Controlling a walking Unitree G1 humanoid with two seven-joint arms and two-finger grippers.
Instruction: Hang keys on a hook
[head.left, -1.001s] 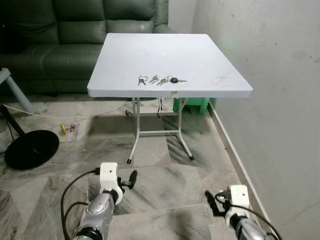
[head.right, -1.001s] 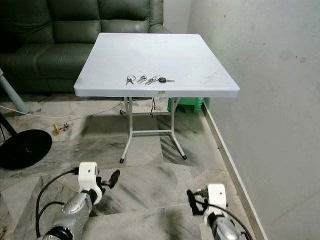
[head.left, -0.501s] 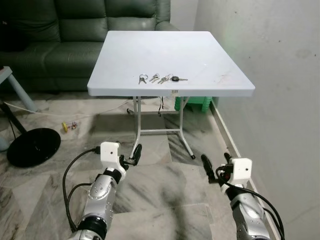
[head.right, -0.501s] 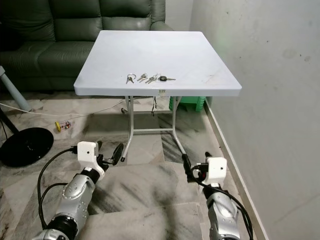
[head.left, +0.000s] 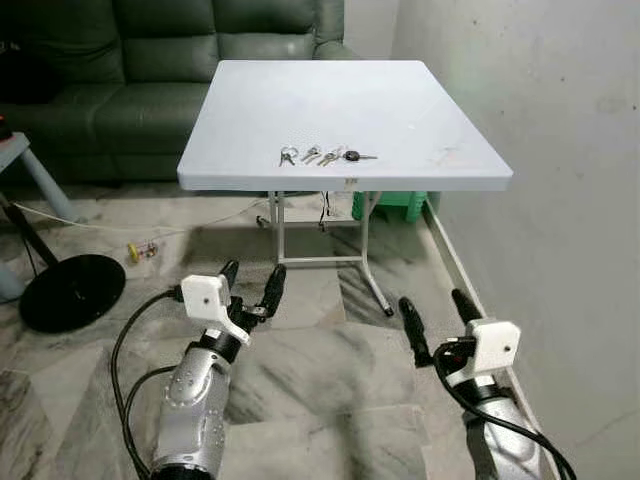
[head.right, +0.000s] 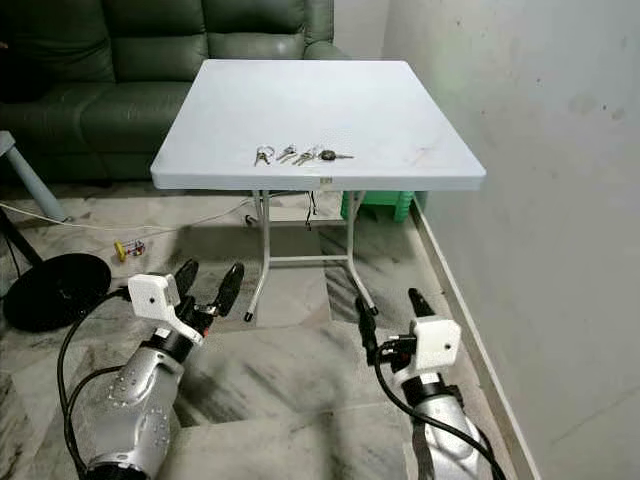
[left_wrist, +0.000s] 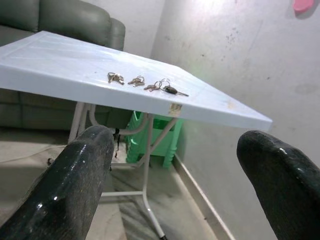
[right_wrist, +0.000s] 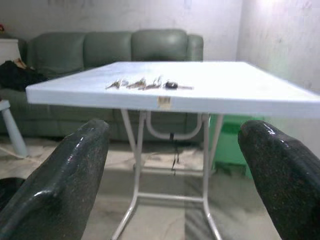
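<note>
Several keys (head.left: 322, 156) tabletop, beyond both open claws.

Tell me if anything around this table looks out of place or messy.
Mostly tidy. The keys lie in a loose row near the front edge of the white table. On the floor, a small yellow object sits beside a loose white cable, which looks stray. Both the left gripper and the right gripper are open, just above tabletop height.
</note>
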